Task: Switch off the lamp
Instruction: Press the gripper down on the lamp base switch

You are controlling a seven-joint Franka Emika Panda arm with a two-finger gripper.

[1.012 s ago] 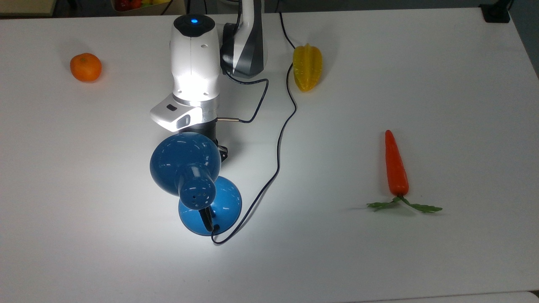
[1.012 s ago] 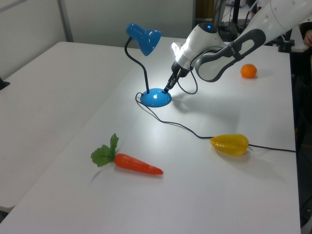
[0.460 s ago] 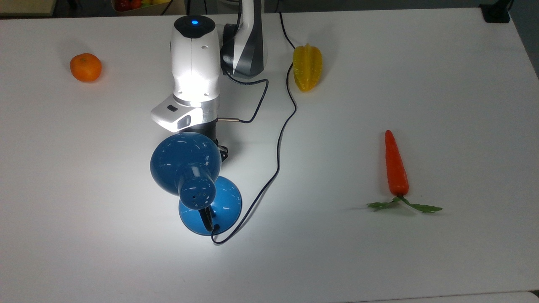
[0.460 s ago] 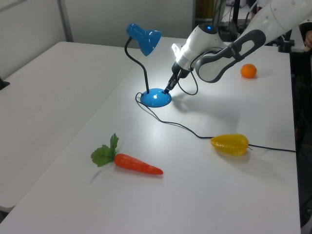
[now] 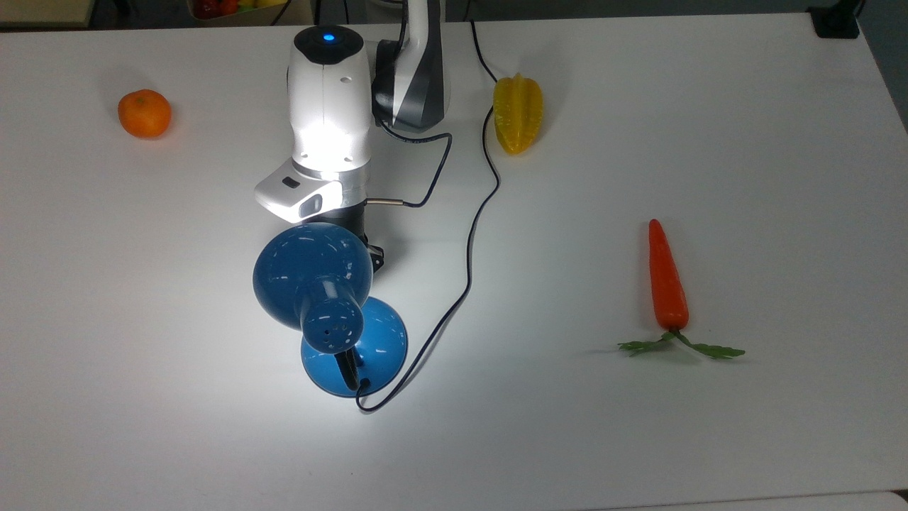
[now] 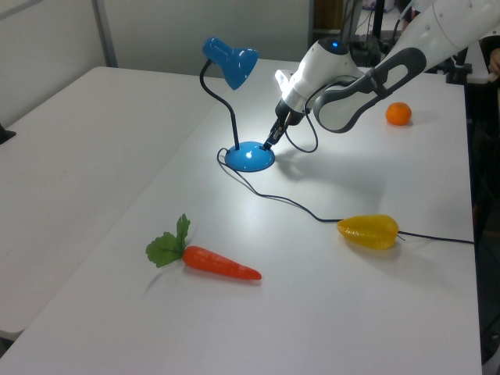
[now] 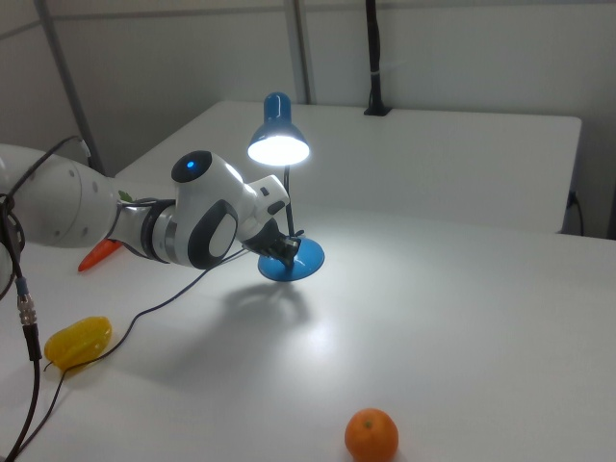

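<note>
Lamp (image 6: pixel 234 94) light is on: in the right view the shade (image 7: pixel 278 144) glows white underneath and throws a bright pool onto the table (image 5: pixel 709 106). It stands near the middle of the table, its round blue base (image 5: pixel 383 348) flat on the surface, a thin black neck (image 6: pixel 221 101) curving up to the shade, and its cord (image 5: pixel 468 241) trailing away across the table past the yellow fruit (image 5: pixel 518 113). My gripper (image 6: pixel 269 143) is down at the rim of the base, on the left view's right side of it, tip touching or just shy of touching; I cannot tell which, but my fingers are closed. I judge the lamp to be light and a bit top-heavy, with a glossy, slippery shell and a bendy neck, so I would not take hold of the shade or the neck at all. The switch is likely on the base, though I cannot make it out, and what I need is a short, straight press there, downward so the base stays seated and does not skate or tip. Pushing sideways could slide the whole thing or tug the cord. Farther out lie a carrot (image 5: pixel 667 284) and an orange (image 5: pixel 144 112), both well apart from my work.
</note>
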